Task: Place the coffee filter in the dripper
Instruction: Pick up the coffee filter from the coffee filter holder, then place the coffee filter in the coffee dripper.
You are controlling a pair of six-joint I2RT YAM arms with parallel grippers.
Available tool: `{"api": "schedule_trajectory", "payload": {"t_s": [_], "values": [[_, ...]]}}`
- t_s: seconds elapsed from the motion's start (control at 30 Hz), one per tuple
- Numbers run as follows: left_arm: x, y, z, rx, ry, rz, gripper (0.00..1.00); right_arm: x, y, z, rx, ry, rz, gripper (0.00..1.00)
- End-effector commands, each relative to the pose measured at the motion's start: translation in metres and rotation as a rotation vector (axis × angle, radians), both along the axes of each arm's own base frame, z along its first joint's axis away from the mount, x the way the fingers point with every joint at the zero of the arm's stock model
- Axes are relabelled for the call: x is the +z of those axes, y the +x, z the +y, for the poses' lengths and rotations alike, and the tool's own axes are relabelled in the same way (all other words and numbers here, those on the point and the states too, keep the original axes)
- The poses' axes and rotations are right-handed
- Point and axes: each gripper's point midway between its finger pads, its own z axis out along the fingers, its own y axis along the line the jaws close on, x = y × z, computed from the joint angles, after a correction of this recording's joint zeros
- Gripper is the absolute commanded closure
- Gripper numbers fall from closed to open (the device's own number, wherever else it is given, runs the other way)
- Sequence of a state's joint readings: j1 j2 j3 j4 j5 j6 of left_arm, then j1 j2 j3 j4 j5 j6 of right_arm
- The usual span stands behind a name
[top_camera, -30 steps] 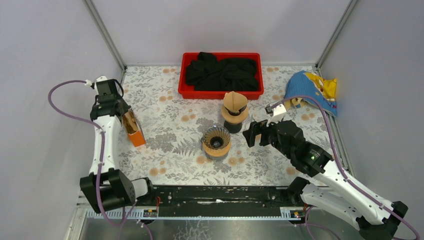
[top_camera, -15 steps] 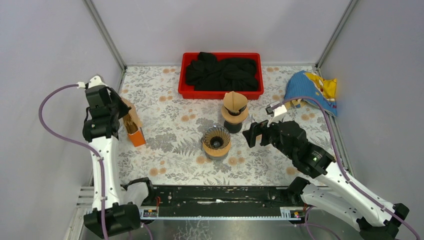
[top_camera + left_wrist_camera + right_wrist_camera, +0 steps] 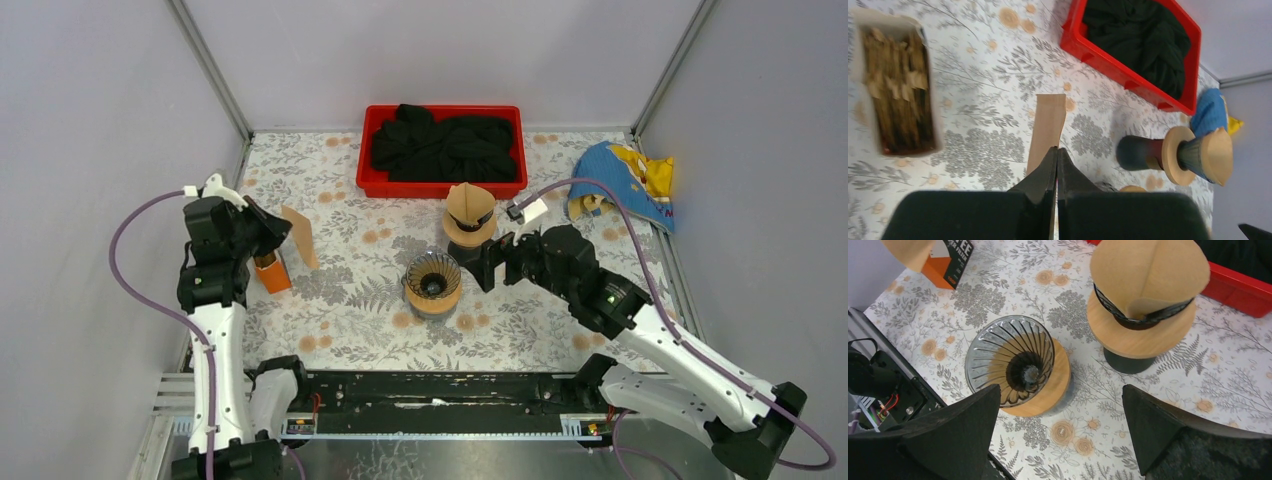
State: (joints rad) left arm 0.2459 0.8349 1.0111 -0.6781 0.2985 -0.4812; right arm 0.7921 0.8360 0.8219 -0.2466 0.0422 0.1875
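My left gripper [image 3: 275,234] is shut on a flat brown coffee filter [image 3: 299,236] and holds it in the air just right of the orange filter box [image 3: 270,273]. In the left wrist view the filter [image 3: 1048,122] sticks out past the shut gripper [image 3: 1057,150], and the box [image 3: 898,90] shows several more filters. The empty glass dripper [image 3: 432,283] on its wooden base stands mid-table. My right gripper [image 3: 490,264] is open and empty, just right of it. The right wrist view shows the dripper [image 3: 1010,362] at the left finger, with my gripper [image 3: 1060,390] open above the mat.
A second dripper [image 3: 470,214] holding a filter stands on a dark stand behind the empty one; it also shows in the right wrist view [image 3: 1148,280]. A red tray [image 3: 440,188] of black cloth is at the back. A blue and yellow cloth [image 3: 620,180] lies back right.
My left gripper rose out of the orange box with one filter and swung right. My right gripper moved left, closer to the two drippers.
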Motion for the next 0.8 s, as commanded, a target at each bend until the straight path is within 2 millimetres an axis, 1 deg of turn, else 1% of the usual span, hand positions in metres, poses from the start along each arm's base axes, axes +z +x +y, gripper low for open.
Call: {"api": "schedule_trajectory", "payload": {"t_s": [0.0, 0.03, 0.17, 0.27, 0.43, 0.53, 0.63, 0.77], "values": [[0.017, 0.004, -0.03, -0.087, -0.075, -0.106, 1.0, 0.035, 0.003, 0.026, 0.079, 0.113, -0.068, 0.02], [0.017, 0.004, -0.036, -0.098, -0.083, -0.111, 1.0, 0.034, 0.003, 0.029, 0.088, 0.117, -0.061, 0.03], [0.017, 0.005, -0.062, -0.134, -0.124, -0.132, 1.0, 0.041, 0.006, 0.043, 0.121, 0.152, -0.074, 0.04], [0.018, 0.006, -0.082, -0.154, -0.125, -0.136, 1.0, 0.048, 0.009, 0.051, 0.133, 0.168, -0.092, 0.04], [0.025, 0.01, -0.116, -0.187, -0.122, -0.146, 1.0, 0.063, 0.011, 0.06, 0.154, 0.195, -0.144, 0.04], [0.032, 0.012, -0.13, -0.187, -0.104, -0.155, 1.0, 0.069, 0.013, 0.065, 0.166, 0.212, -0.179, 0.04], [0.038, 0.013, -0.148, -0.202, -0.082, -0.161, 1.0, 0.07, 0.018, 0.072, 0.17, 0.221, -0.193, 0.04], [0.042, 0.014, -0.171, -0.206, -0.022, -0.166, 1.0, 0.077, 0.023, 0.08, 0.174, 0.25, -0.229, 0.05]]}}
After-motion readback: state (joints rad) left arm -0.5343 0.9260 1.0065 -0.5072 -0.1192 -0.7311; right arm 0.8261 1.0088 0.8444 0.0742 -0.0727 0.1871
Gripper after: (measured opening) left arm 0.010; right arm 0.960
